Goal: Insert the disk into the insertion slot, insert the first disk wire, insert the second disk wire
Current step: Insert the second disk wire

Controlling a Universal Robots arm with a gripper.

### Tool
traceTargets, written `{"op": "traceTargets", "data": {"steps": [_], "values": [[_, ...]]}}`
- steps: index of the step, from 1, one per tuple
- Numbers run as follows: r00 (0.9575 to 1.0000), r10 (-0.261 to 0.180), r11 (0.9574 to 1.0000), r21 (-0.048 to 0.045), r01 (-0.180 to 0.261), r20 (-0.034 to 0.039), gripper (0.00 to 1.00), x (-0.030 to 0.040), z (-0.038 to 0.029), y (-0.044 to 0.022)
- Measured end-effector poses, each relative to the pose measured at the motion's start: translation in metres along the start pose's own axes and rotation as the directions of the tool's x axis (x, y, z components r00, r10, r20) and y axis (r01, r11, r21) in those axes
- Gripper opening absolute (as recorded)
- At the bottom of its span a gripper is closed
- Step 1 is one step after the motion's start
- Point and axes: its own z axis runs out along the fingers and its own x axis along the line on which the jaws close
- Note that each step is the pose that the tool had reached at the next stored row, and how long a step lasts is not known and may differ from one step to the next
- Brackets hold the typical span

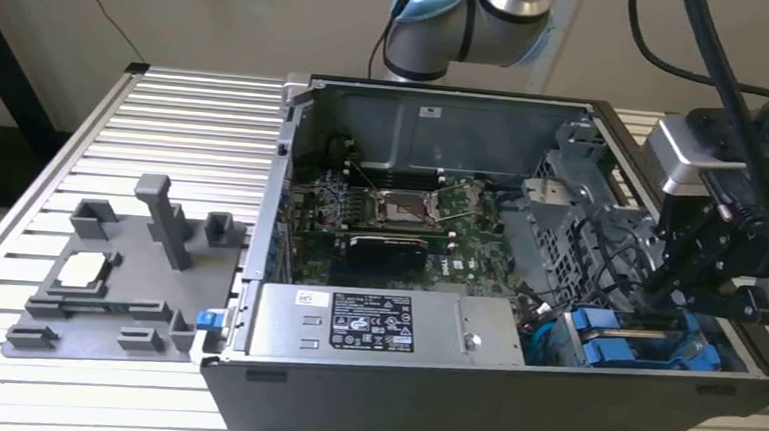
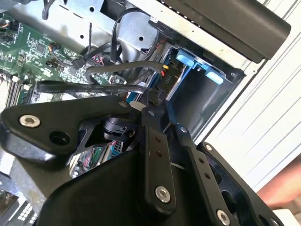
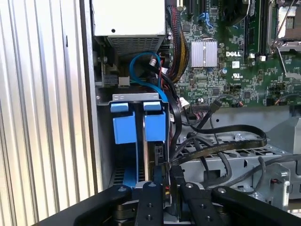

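Observation:
The disk (image 3: 155, 127) sits in the insertion slot (image 3: 136, 97), a grey metal cage at the case's front corner. Its blue carrier tabs (image 2: 188, 61) face outward, and it also shows at the exterior view's lower right (image 1: 617, 348). My gripper (image 3: 165, 174) hovers right over the disk's end, fingers closed on the black connector of a disk wire (image 2: 162, 77). The wire's black flat cable (image 3: 221, 143) loops back toward the motherboard. In the exterior view the gripper (image 1: 660, 298) reaches down into the case just above the blue carriers.
The open computer case lies on a slatted aluminium table (image 1: 163, 112). A silver labelled power-supply box (image 1: 378, 325) sits beside the drive cage, with the green motherboard (image 1: 399, 211) behind it. Loose black and blue cables crowd the bay. A grey fixture plate (image 1: 113, 279) stands left of the case.

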Motion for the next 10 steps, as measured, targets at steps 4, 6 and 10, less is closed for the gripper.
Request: {"op": "traceTargets", "data": {"steps": [4,6,10], "values": [[1.0000,0.000,1.0000,0.0000,0.000,0.0004,0.23,-0.0002,-0.0022,-0.0001],[1.0000,0.000,1.0000,0.0000,0.000,0.0002,0.23,-0.0002,-0.0024,-0.0001],[1.0000,0.000,1.0000,0.0000,0.000,0.0000,0.23,-0.0002,-0.0026,-0.0002]]}}
